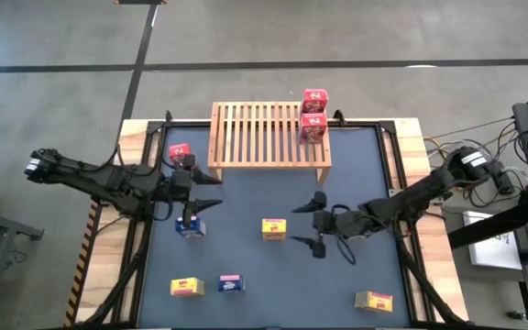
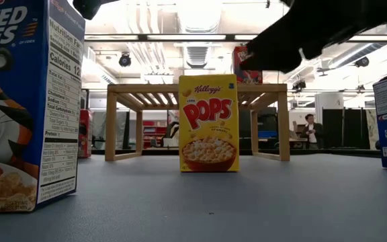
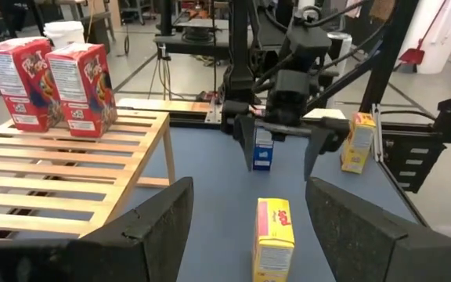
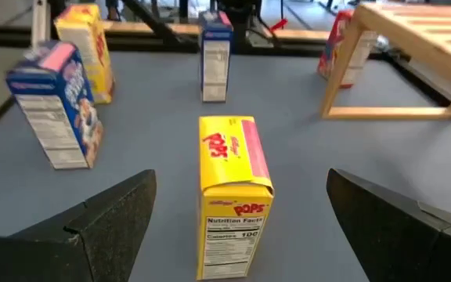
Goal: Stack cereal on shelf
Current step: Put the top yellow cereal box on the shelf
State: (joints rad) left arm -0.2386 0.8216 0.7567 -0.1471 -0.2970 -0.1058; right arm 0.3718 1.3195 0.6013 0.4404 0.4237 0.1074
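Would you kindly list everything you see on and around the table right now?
table: one, blue-grey top.
shelf: one, light wood, far side.
red cereal boxes: three; two on the shelf's right end, one on the table left of it.
yellow cereal boxes: three; one mid-table, two near the front.
blue cereal boxes: three; one by the left gripper, one at the front, one under the right arm.
person: one, in the room behind.
left gripper: open, mid-left.
right gripper: open, facing the middle yellow box.

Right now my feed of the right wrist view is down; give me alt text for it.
A yellow Pops cereal box stands upright on the blue-grey mat, centred ahead of the right gripper, whose two dark fingers are open wide and not touching it. Beyond stand two blue boxes, another yellow box, and a red box beside the wooden shelf's leg.
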